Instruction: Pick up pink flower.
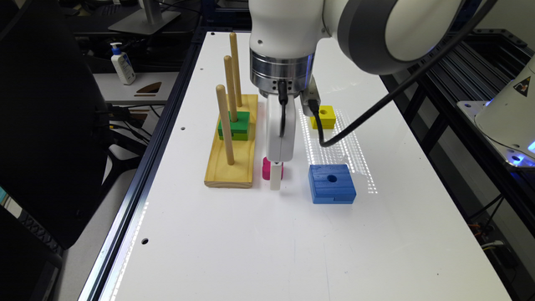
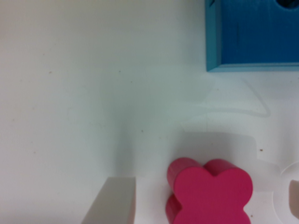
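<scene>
The pink flower [image 1: 265, 169] [image 2: 210, 191] is a small magenta clover-shaped block lying flat on the white table [image 1: 234, 251], between the wooden peg board and the blue block. My gripper [image 1: 276, 177] [image 2: 203, 198] is lowered right at it, and its white body covers part of the flower in the exterior view. In the wrist view the flower sits between the two fingers. One pale finger [image 2: 112, 203] stands a small gap away from it and the other finger shows at the picture's edge, also apart. The gripper is open and holds nothing.
A blue block with a hole [image 1: 331, 184] [image 2: 254, 32] lies close by on the exterior view's right. The wooden base [image 1: 232, 163] with three upright pegs and a green block [image 1: 234, 125] stands on the exterior view's left. A yellow block [image 1: 324, 117] lies farther back.
</scene>
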`<state>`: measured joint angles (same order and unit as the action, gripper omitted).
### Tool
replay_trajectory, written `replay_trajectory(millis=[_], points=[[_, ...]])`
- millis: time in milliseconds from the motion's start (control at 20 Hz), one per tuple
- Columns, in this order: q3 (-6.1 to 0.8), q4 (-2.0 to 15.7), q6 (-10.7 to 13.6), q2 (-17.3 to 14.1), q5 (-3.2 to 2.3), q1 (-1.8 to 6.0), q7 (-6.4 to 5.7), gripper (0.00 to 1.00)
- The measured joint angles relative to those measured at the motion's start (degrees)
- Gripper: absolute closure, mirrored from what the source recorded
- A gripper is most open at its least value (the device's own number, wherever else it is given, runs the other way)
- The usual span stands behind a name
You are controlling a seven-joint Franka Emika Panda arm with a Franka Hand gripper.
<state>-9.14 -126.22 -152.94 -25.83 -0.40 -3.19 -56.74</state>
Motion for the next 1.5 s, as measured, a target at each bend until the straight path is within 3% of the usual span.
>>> replay_trajectory(millis=[350, 400, 950, 1500], points=[[-0.01, 1.62, -1.0, -1.7, -0.11, -0.05, -0.02, 0.0], [-0.01, 2.16, -1.0, -2.0, -0.11, -0.05, -0.02, 1.0], [0.03, 2.12, -0.7, -1.8, -0.17, -0.01, -0.02, 1.0], [0.03, 2.11, 1.5, 0.5, -0.18, -0.01, -0.02, 1.0]])
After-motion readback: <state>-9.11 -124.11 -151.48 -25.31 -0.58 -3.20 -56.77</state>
